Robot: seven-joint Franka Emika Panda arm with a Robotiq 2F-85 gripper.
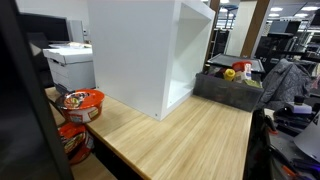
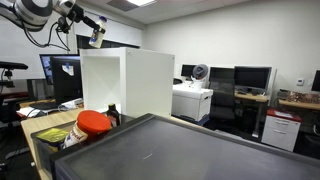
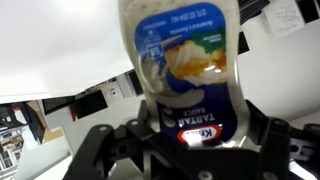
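Note:
In the wrist view my gripper (image 3: 192, 135) is shut on a Kraft tartar sauce squeeze bottle (image 3: 185, 55), which is white with a blue label and fills the middle of the frame. In an exterior view the arm reaches in from the top left, and the gripper (image 2: 98, 28) holds the bottle high in the air, above and behind the top of a tall white open-fronted box (image 2: 125, 80). The box stands on a wooden table (image 1: 190, 140). The gripper is out of frame in the exterior view that faces the table.
A red instant-noodle bowl (image 1: 82, 102) sits at the table's edge beside the box; it also shows in an exterior view (image 2: 93, 122). A grey bin of food jars and bottles (image 1: 228, 88) stands at the far end. Storage boxes (image 1: 70, 65) and office desks surround the table.

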